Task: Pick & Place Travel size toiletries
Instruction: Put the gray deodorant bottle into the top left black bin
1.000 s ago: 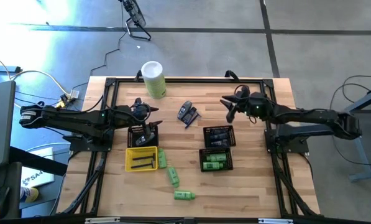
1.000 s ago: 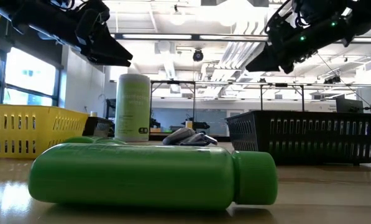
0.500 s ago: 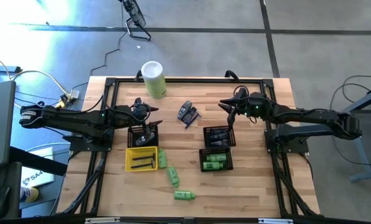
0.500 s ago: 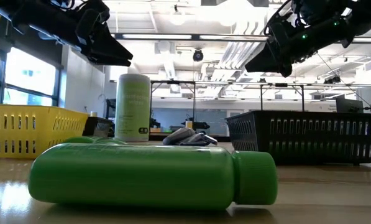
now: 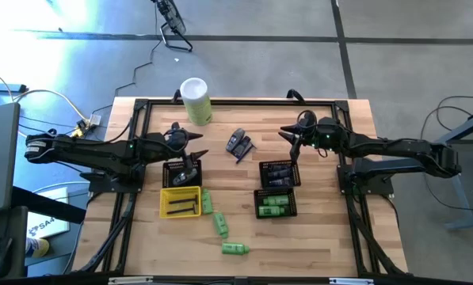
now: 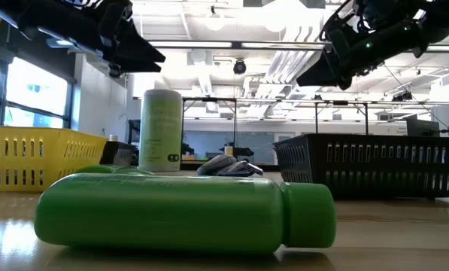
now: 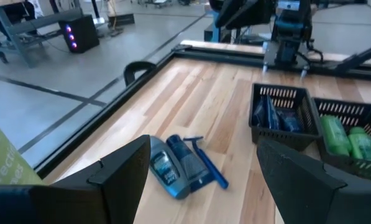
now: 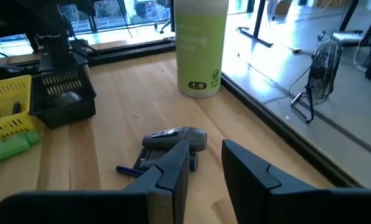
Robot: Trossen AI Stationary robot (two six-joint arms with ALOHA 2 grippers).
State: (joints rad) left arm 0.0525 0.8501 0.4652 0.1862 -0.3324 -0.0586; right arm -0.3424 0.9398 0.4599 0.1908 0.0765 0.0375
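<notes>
Left hand (image 7: 197, 180) wide open (empty), right hand (image 8: 204, 165) narrowly parted, empty

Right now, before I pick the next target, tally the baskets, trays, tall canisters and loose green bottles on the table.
Black mesh baskets: 3
Yellow tray: 1
Tall pale-green canister: 1
Loose green bottles: 3
Total: 8
</notes>
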